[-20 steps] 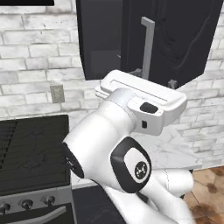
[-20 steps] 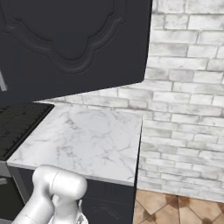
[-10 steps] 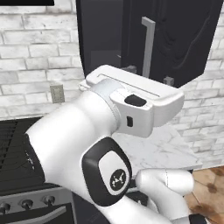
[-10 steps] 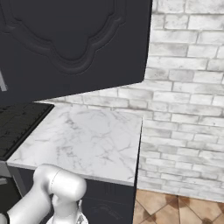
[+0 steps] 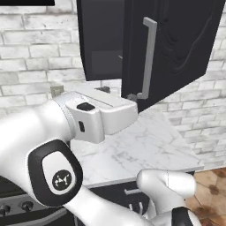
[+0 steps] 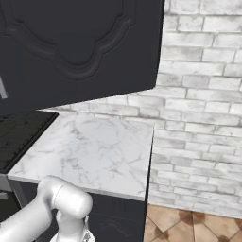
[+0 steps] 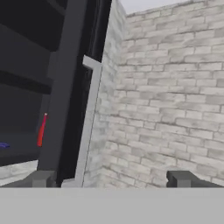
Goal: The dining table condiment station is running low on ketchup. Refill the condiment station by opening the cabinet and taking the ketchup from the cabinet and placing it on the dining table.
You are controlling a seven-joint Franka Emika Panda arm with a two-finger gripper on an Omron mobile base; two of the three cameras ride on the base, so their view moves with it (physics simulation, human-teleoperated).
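In the left base view, one cabinet is seen on the brick wall, its one door swung open toward the camera, with one long silver handle upright on the door's edge. The dark interior is exposed to the left of the door. One marble bench lies below. The white arm is raised across the lower left, its wrist block level and directed toward the cabinet, just under the door's lower corner.

In the right base view, the door's ornate panel is shown from its face, above the same bench. One black stovetop adjoins the bench on the left. One arm link is seen low at the left.

In the hand view, the pincer is released, its two tips wide apart with nothing between them. The handle stands just beside the left tip. One ketchup is glimpsed as a red sliver inside the cabinet, partly hidden by the door's edge. One small purple object, too small to identify, lies to its left.
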